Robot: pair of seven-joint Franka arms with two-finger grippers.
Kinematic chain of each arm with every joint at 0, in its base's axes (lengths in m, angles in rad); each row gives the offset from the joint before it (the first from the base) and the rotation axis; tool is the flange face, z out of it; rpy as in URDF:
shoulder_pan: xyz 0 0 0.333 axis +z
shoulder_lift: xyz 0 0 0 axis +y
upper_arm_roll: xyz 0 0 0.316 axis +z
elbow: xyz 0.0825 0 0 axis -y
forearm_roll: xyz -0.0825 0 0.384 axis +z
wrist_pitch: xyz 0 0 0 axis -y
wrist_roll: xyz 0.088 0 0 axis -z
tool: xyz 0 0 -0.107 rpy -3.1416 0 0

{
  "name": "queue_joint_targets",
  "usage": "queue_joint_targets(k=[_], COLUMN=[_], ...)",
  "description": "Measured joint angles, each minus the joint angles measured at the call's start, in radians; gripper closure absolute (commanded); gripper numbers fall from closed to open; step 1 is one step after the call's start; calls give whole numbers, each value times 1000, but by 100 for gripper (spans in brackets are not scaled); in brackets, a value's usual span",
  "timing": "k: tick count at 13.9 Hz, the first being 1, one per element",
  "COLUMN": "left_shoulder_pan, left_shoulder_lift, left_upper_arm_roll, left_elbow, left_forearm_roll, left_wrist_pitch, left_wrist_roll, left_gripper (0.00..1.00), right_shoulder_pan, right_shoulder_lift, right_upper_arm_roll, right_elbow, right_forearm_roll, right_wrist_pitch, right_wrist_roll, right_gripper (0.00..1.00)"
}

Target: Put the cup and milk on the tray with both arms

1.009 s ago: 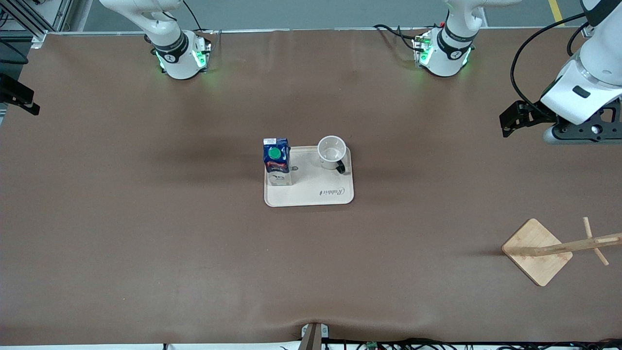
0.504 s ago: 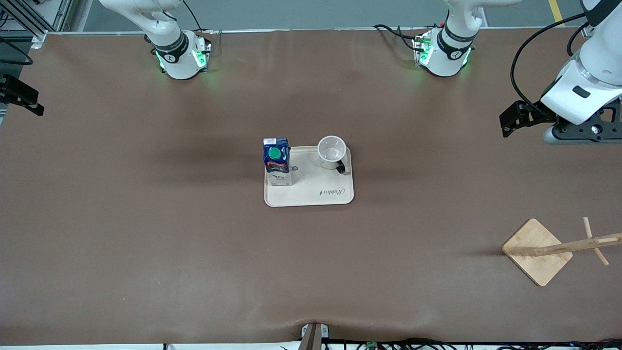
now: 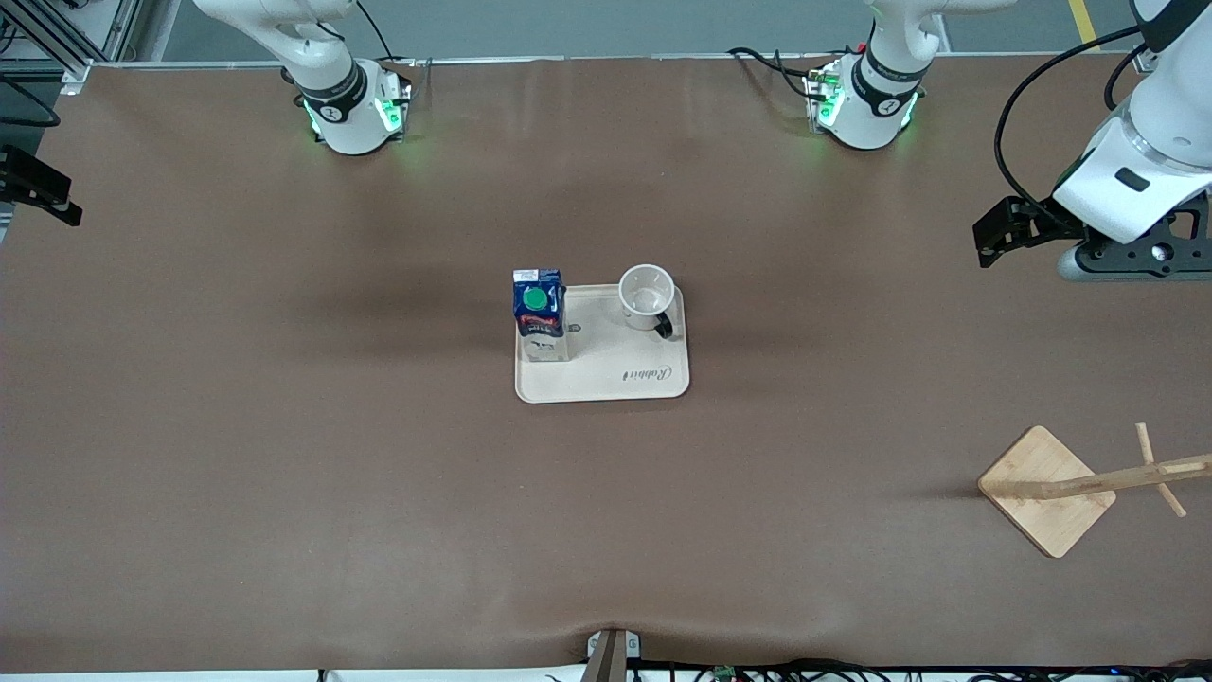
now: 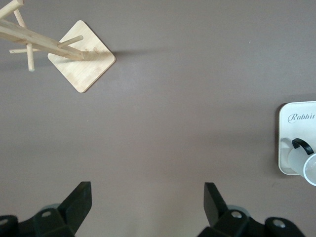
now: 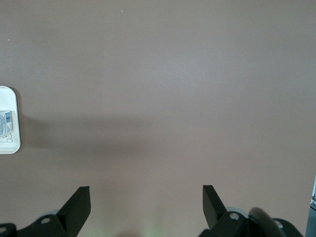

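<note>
Standing nearest the front camera, toward the left arm's end of the worktop (image 3: 284, 455), is a wooden stand (image 3: 1046, 490) with a square base and an upright pegged pole. Farther from the camera, mid-worktop, lies the tray (image 3: 606, 379), well apart from both pincers. The milk carton (image 3: 539, 313) stands upright on the tray's corner toward the right arm's end, green cap up. The cup (image 3: 647, 296) sits upright on the tray's corner toward the left arm's end, its black handle turned toward the front camera; carton and cup are apart, with bare tray between them.

The left pincer (image 4: 147, 207) hangs over bare worktop at the left arm's end, fingers spread wide and empty; its wrist view catches the stand (image 4: 81, 55) and the tray's edge (image 4: 286, 111) with the cup (image 4: 302, 163). The right pincer (image 5: 146, 207) hangs over bare worktop at the right arm's end, fingers likewise spread and empty, the tray's edge (image 5: 11, 98) showing at the side of its wrist view.
</note>
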Motion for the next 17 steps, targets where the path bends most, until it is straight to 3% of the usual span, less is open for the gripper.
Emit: queue_joint_targets(k=[17], left_shoulder_pan=[-2], left_shoulder_lift=[0], left_upper_arm_roll=[0], left_elbow=[0], left_forearm_roll=[0], left_wrist_pitch=[0], left_wrist_roll=[0], left_gripper=[0], right_shoulder_pan=[-13], right_shoulder_lift=[0], right_upper_arm_roll=[-1], right_elbow=[0], right_forearm_roll=[4], right_wrist_pitch=[12], right_wrist_roll=[0], right_gripper=[0])
